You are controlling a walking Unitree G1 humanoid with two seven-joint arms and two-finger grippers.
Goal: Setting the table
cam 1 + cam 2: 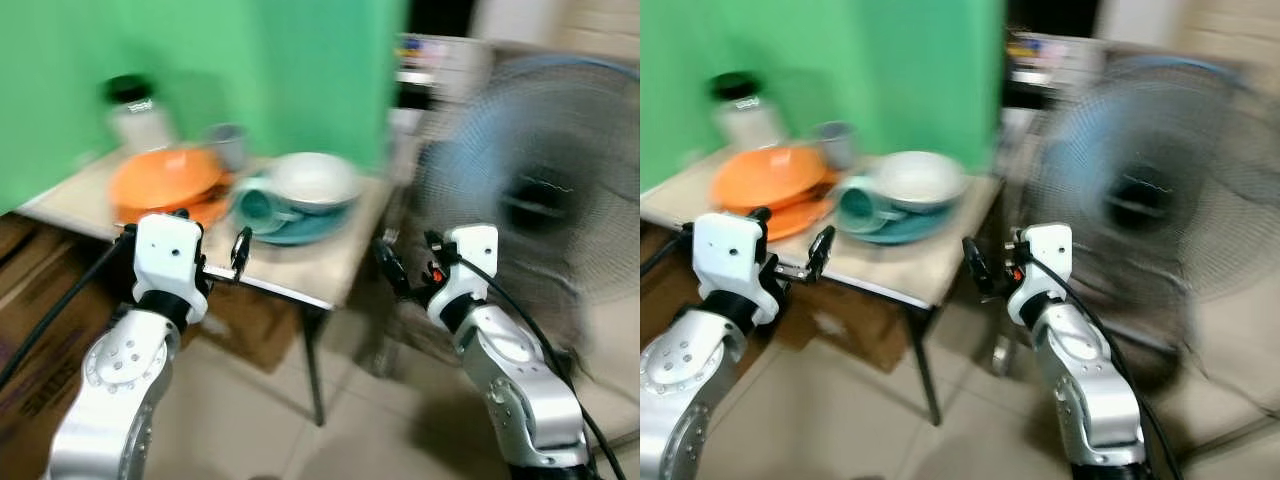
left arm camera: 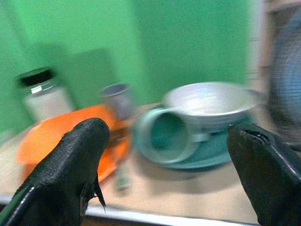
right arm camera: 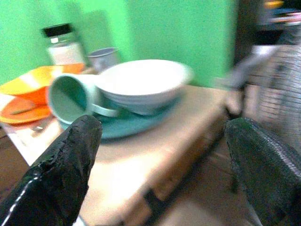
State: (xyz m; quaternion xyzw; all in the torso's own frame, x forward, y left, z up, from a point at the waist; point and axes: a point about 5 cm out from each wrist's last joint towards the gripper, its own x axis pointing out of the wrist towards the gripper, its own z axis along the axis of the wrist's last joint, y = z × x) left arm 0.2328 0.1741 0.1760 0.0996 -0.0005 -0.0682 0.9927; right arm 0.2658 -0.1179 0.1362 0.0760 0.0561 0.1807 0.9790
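**Both grippers raised before a small table of stacked dishes**

The head views were blurred. A small beige table (image 1: 330, 262) stood against a green wall (image 1: 250, 70), with a large standing fan (image 1: 535, 200) to its right. On the table's left part lay an orange bowl (image 1: 165, 178) on an orange plate (image 1: 200, 212); a jar with a black lid (image 1: 135, 110) stood at the far left and a grey cup (image 1: 230, 145) just behind the orange dishes. To the right, a white bowl (image 1: 315, 180) sat on a teal plate (image 1: 305, 228), and a teal mug (image 1: 258, 205) lay tipped on its side against that bowl, its mouth facing the near side.

The left gripper (image 1: 225, 262) hovered at the table's near edge, in front of the orange dishes, touching nothing; its fingers (image 2: 80, 165) were spread wide apart. The right gripper (image 1: 412, 265) hung off the table's right near corner, between table and fan, its fingers (image 3: 66, 165) likewise wide apart and empty. A small utensil seemed to lie on the orange plate in the wrist views, too blurred to identify.
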